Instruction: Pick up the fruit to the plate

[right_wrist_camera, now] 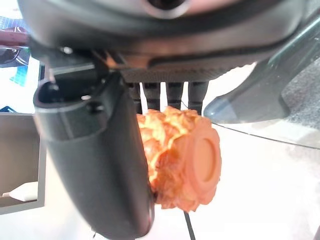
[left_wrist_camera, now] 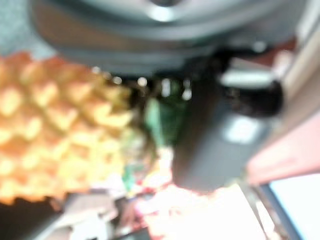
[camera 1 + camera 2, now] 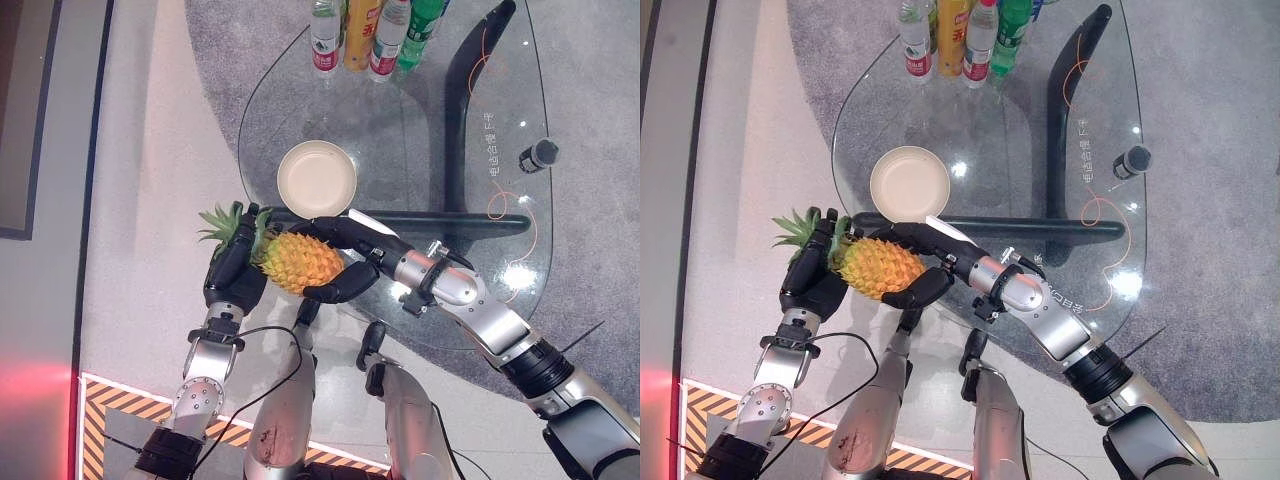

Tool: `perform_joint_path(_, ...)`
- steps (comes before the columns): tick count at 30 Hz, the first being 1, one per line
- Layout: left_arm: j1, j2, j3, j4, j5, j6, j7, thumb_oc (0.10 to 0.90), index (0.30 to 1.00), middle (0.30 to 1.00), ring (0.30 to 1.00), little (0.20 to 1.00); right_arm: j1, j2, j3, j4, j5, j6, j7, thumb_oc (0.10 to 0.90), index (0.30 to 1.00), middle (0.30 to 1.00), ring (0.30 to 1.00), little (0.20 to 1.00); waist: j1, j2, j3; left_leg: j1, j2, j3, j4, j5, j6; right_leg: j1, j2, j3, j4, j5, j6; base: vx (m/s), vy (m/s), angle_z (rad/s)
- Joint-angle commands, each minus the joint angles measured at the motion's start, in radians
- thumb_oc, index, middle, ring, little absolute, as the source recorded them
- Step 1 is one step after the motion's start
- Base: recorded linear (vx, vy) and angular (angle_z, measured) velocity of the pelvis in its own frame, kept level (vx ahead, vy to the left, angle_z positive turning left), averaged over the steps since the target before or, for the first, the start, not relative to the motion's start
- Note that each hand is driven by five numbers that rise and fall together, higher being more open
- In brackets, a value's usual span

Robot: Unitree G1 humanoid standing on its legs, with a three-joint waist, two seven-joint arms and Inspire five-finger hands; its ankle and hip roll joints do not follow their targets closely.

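A yellow-orange pineapple [image 3: 300,260] with a green leafy crown hangs in the air just off the near left rim of the glass table [image 3: 420,120]. My left hand [image 3: 235,275] cups its crown end, fingers curled up around the leaves. From the other side, my right hand [image 3: 355,245] grips the body, fingers over the top and thumb underneath. The right wrist view shows the fruit's flat base [image 1: 185,160] between the thumb [image 1: 95,150] and the fingers. The left wrist view shows its scaly skin [image 2: 45,125] very close. The cream plate [image 3: 317,180] lies empty on the glass just beyond the pineapple.
Several drink bottles [image 3: 370,35] stand at the table's far edge. A small dark cylinder [image 3: 538,155] sits at the right, beside a thin orange cord [image 3: 500,205]. A dark curved leg [image 3: 470,90] runs under the glass. Yellow-black floor tape [image 3: 120,405] lies at lower left.
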Motion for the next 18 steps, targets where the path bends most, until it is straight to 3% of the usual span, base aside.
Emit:
perform_joint_path(1, -0.060, -0.043, 0.024, -0.226, 0.023, -0.050, -0.150, 0.100, 0.300, 0.300, 0.300, 0.200, -0.041, 0.088, 0.073, -0.173, 0.030, -0.115, 0.046, 0.100, 0.300, 0.300, 0.300, 0.200, -0.008, -0.034, -0.027, 0.030, -0.108, 0.044, 0.123, -0.174, 0.074, 0.079, 0.062, 0.059, -0.152, 0.112, 0.025, 0.00, 0.000, 0.00)
perform_joint_path(18, -0.062, -0.057, 0.043, -0.221, 0.024, -0.070, -0.136, 0.100, 0.300, 0.300, 0.300, 0.200, -0.019, 0.106, 0.046, -0.173, 0.021, -0.112, -0.022, 0.100, 0.300, 0.300, 0.300, 0.200, -0.016, -0.036, -0.027, 0.021, -0.111, 0.053, 0.135, -0.185, 0.082, 0.064, 0.060, 0.070, -0.142, 0.113, 0.033, 0.00, 0.000, 0.00)
